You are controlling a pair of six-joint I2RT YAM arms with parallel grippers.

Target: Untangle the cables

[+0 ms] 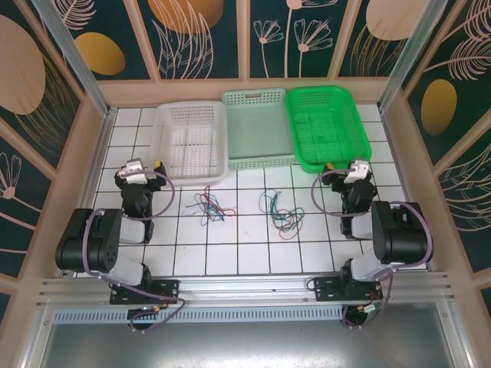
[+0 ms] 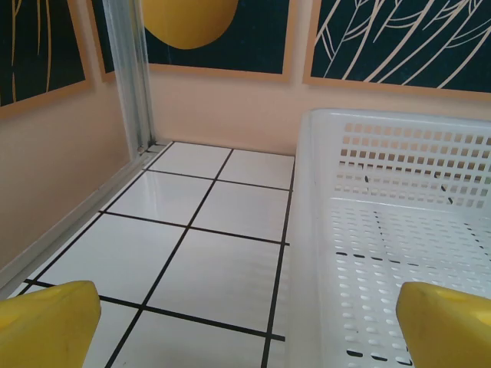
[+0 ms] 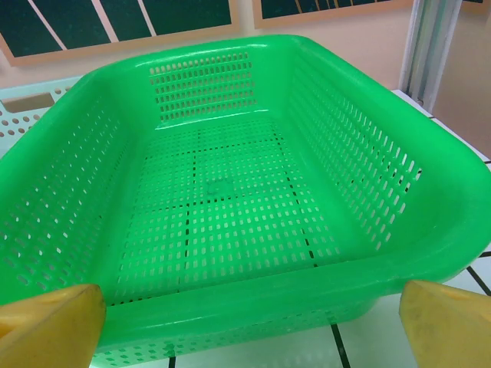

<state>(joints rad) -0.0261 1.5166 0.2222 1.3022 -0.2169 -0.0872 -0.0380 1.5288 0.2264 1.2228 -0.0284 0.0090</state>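
We found the left gripper (image 2: 245, 330) and right gripper (image 3: 249, 326) spread, empty, at nine and three, flanking the cables (image 1: 208, 205), seemingly two tangles, so either could reach.

bench (image 1: 253, 253): white tiles, black grid | white basket (image 1: 192, 146) | pale-green basket (image 1: 257, 126) | bright-green basket (image 1: 326, 126) | cables (image 1: 209, 204): red, green, blue, dark | fingers (image 2: 46, 322): yellow

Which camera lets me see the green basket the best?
The right wrist camera: the green basket sits right in front of it, so you see its holey walls and floor. The top camera shows the whole basket from above, smaller. The left wrist camera faces the white basket instead.
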